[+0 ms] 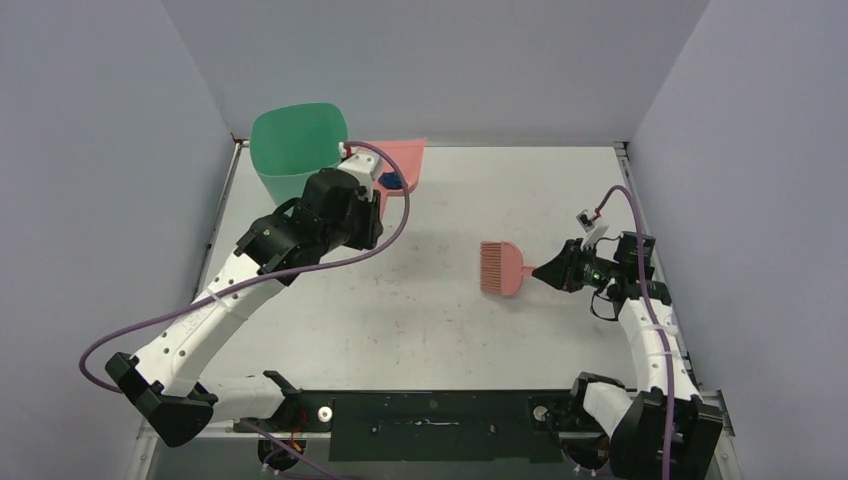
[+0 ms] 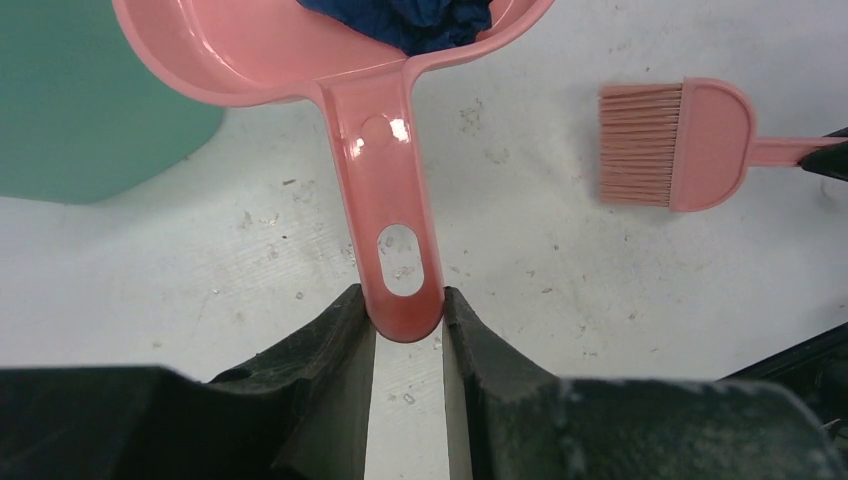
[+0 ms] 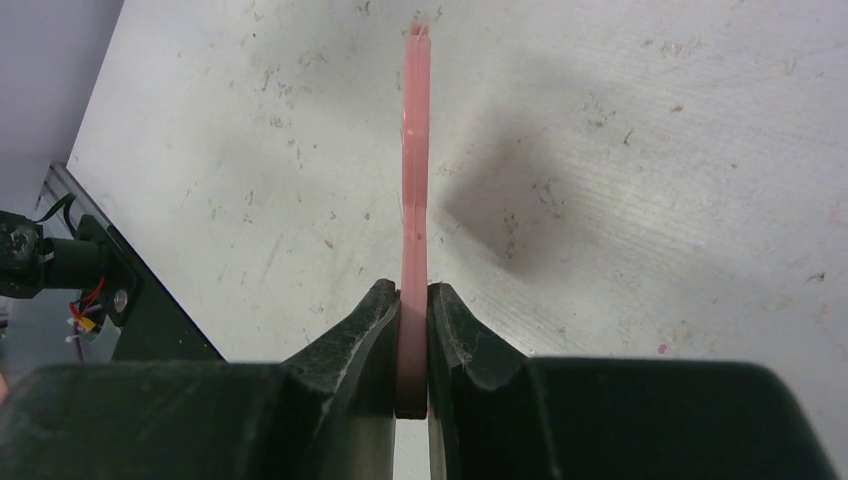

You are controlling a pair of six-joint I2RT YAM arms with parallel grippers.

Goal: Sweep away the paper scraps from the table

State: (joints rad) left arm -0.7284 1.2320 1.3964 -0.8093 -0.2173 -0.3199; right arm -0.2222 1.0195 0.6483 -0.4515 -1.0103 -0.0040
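Robotics lab cell: white table w/ rail edges, grey walls round it.

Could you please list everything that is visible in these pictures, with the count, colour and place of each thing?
Flat white table: one, white and scuffed, under everything.
Pale grey walls: three, grey, on the left, far and right sides.
Green plastic bin: one, green, far left corner of the table.
Pink plastic dustpan: one, pink, beside the bin, held by its handle.
Crumpled paper scraps: count unclear, dark blue, bunched inside the dustpan.
Pink hand brush: one, pink, right of centre, held by its handle.
Left claw: one, black, shut on the dustpan handle.
Right claw: one, black, shut on the brush handle.
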